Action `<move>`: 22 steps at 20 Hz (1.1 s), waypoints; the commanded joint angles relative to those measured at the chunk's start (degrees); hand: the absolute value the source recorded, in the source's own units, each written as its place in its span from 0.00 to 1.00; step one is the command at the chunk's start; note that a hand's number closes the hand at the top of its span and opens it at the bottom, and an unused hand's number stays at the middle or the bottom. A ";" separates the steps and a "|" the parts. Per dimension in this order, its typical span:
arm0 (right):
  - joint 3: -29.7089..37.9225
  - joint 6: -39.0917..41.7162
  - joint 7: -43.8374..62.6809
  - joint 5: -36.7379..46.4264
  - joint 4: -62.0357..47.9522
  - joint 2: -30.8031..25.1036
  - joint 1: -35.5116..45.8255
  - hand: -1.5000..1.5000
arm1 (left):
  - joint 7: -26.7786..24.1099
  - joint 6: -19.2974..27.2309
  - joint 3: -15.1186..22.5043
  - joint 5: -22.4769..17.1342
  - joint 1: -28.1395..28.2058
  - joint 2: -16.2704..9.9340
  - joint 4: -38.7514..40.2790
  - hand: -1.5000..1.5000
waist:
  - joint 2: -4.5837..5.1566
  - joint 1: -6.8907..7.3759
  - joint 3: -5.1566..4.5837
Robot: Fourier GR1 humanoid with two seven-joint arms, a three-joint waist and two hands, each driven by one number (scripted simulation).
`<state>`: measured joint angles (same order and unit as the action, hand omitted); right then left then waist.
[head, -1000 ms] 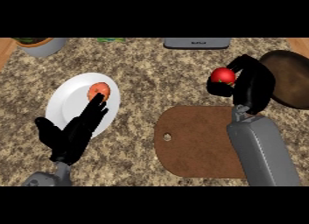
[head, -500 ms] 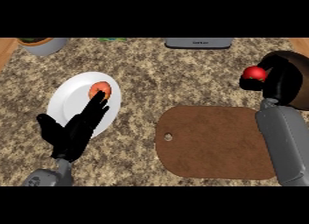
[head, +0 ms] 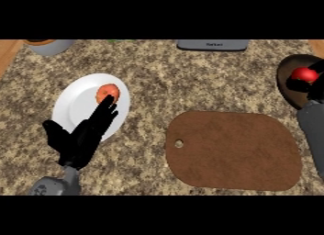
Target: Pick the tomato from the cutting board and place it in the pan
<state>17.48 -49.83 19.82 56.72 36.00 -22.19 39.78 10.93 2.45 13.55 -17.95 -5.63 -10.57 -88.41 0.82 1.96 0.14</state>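
Observation:
A red tomato (head: 304, 74) sits in the curled fingers of my right hand (head: 319, 87), held over the dark pan (head: 289, 74) at the right edge of the head view. The brown cutting board (head: 235, 149) lies bare on the counter at lower right, and my right forearm lies just beyond its right side. At lower left my left hand (head: 80, 137) rests open with straight fingers pointing up over the white plate (head: 76, 103).
An orange-red slice of food (head: 108, 93) lies on the white plate. A grey bowl (head: 50, 46) stands at the back left and a grey appliance (head: 212, 44) at the back middle. Wooden strips border the counter at both sides.
My right hand has carried the tomato to the right, from above the board's far edge to over the pan. The left hand has stayed put.

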 commanded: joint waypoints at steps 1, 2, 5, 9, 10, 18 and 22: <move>4.80 -5.91 -5.64 -3.57 -8.55 -4.54 2.95 1.00 | -0.06 -0.05 1.08 0.75 0.11 0.89 -0.49 0.50 | 0.54 1.15 0.15; 6.08 -6.22 -9.28 -6.77 -7.60 -5.02 2.18 1.00 | -0.33 -0.84 -0.27 0.52 -1.52 0.18 1.75 0.50 | 0.42 0.36 0.14; 8.55 -6.24 -13.68 -9.19 -11.31 -7.73 1.70 1.00 | 2.05 -1.38 -2.00 -0.86 -2.27 -1.62 -0.55 0.50 | 0.83 1.42 0.30; 11.05 -4.16 -19.62 -12.30 -15.15 -10.95 3.03 1.00 | 0.26 -1.24 -0.07 0.26 -0.27 0.15 -1.22 0.50 | 0.68 1.69 0.27; 11.89 -4.90 -23.02 -14.12 -14.12 -10.06 1.69 1.00 | 3.07 1.15 -0.62 0.45 -3.59 1.26 -0.47 0.50 | 0.75 1.07 0.35; 12.69 8.28 -17.82 -12.92 -26.07 -15.61 1.33 0.00 | 1.27 0.03 0.65 1.15 -1.96 1.65 -0.36 0.50 | 1.41 2.59 0.45; 16.39 8.54 -22.10 -17.25 -23.89 -13.82 3.25 0.00 | -1.15 -0.90 1.51 1.77 -1.27 2.29 0.63 0.50 | 1.66 2.79 0.63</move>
<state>31.31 -43.06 0.84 42.41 11.85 -36.41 42.24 11.23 1.33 14.12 -17.10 -7.32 -9.34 -88.53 2.28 4.67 0.63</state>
